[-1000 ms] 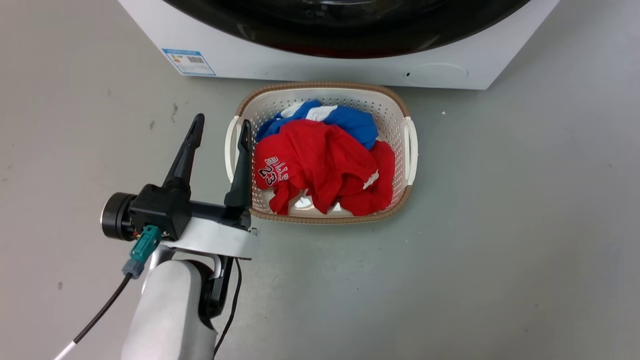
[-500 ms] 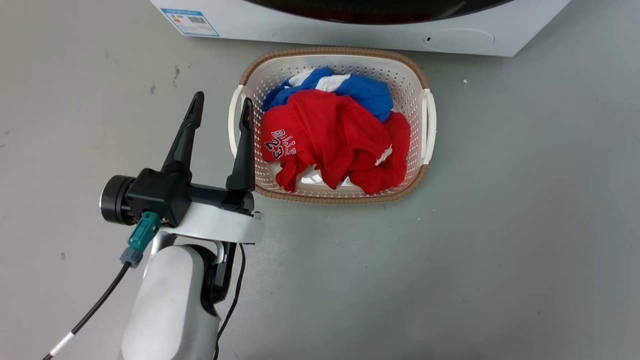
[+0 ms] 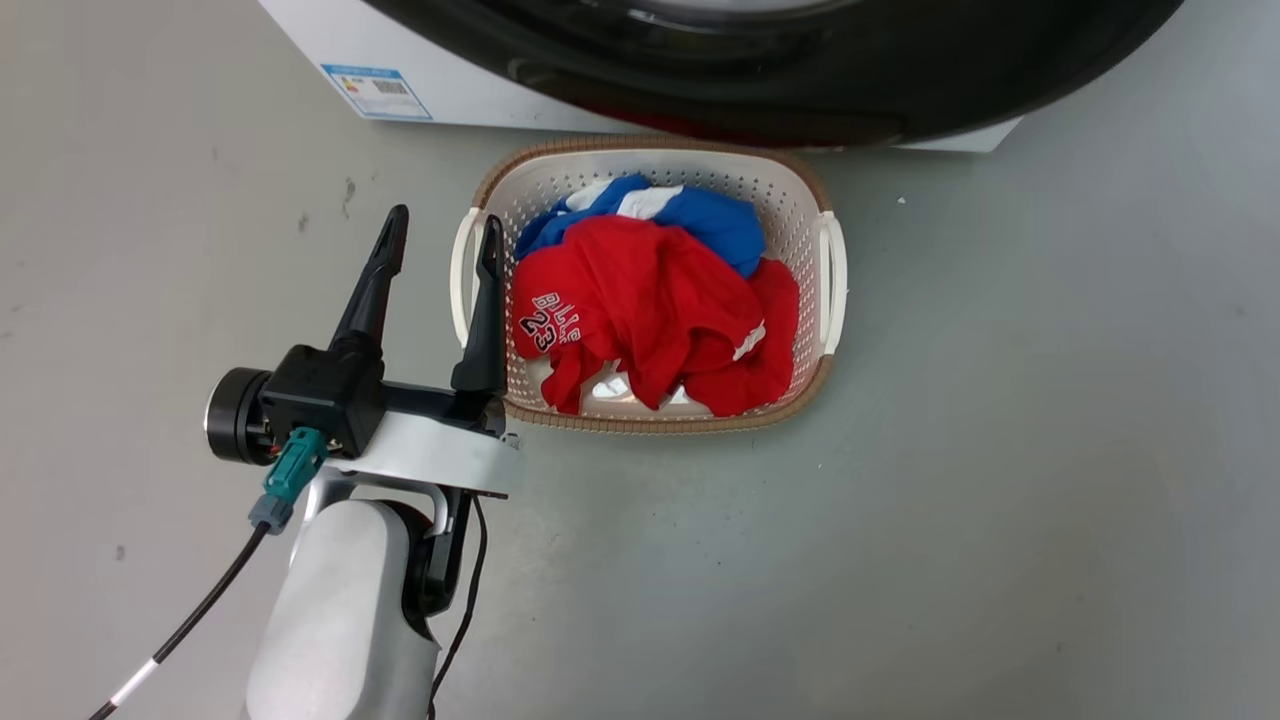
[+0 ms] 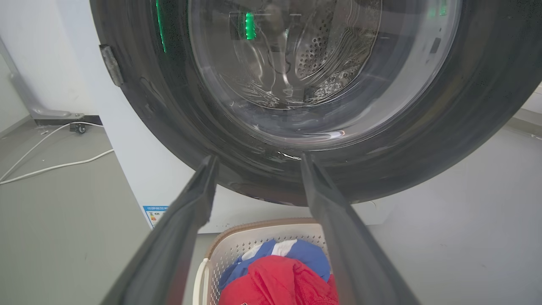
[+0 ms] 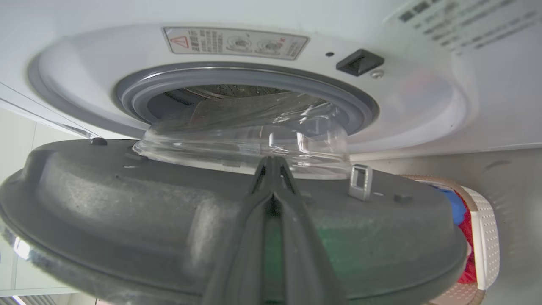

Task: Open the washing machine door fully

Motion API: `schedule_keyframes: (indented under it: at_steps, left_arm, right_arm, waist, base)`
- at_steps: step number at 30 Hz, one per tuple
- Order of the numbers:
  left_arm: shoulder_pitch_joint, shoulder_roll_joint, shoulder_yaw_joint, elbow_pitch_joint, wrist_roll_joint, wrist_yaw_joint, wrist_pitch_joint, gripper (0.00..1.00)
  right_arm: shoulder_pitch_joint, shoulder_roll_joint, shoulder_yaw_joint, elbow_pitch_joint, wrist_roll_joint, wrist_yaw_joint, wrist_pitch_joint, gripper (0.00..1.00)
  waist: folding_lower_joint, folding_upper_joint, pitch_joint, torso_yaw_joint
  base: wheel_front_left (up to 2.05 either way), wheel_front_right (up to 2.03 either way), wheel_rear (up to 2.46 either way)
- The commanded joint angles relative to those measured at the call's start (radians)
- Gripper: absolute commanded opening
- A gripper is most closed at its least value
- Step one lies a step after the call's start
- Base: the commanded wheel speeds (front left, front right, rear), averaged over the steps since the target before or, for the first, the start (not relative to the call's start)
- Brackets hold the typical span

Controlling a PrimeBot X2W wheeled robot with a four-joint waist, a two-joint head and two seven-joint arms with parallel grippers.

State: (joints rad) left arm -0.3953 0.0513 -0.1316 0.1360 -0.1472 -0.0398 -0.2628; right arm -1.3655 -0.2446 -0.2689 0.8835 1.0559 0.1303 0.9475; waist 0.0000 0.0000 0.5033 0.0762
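The washing machine door (image 3: 780, 80) stands partly open. In the head view its black disc fills the 12 o'clock edge, overhangs the basket (image 3: 640, 172) and hides the lower front of the washing machine (image 3: 310, 30), which was bare a second ago. The camera has shifted too, but the door has swung out. In the right wrist view its grey inner face and glass bowl (image 5: 237, 144) stand clear of the rubber ring (image 5: 237, 76). The right end effector (image 5: 271, 161) lies along that inner face with its fingers pressed together, pinching nothing I can see. The left end effector (image 3: 445, 220) hangs spread and empty at the basket's 9 o'clock. The latch is free, so I judge that only the rest of the swing remains.
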Motion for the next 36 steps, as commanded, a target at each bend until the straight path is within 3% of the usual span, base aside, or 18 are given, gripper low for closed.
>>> schedule_keyframes:
  at_steps: [1,15,23,32,36]
  left_arm:
    - [0.009,-0.001,0.003,0.003,0.002,0.001,-0.003,1.00]
    - [0.103,-0.001,-0.012,0.055,-0.006,-0.017,-0.003,1.00]
    - [0.148,-0.001,-0.031,0.078,-0.015,-0.019,-0.003,1.00]
    - [0.187,-0.001,-0.038,0.100,-0.009,-0.029,-0.003,1.00]
    - [0.201,-0.001,-0.039,0.109,-0.005,-0.034,-0.003,1.00]
  right_arm:
    - [0.028,0.041,0.016,-0.013,0.012,0.001,0.026,0.00]
    - [0.356,0.110,0.059,-0.197,0.060,0.002,0.181,0.00]
    - [0.500,0.166,0.093,-0.269,0.073,0.002,0.216,0.00]
    - [0.647,0.197,0.193,-0.367,0.139,0.002,0.245,0.00]
    - [0.704,0.199,0.291,-0.414,0.238,0.002,0.217,0.00]
  waist:
    - [0.0000,0.0000,-0.020,-0.008]
    - [0.0000,0.0000,-0.211,-0.012]
    - [0.0000,0.0000,-0.278,-0.013]
    - [0.0000,0.0000,-0.336,-0.014]
    - [0.0000,0.0000,-0.359,-0.013]
  base:
    - [0.00,0.00,0.00]
    - [0.00,0.00,0.00]
    - [0.00,0.00,0.00]
    - [0.00,0.00,0.00]
    - [0.00,0.00,0.00]
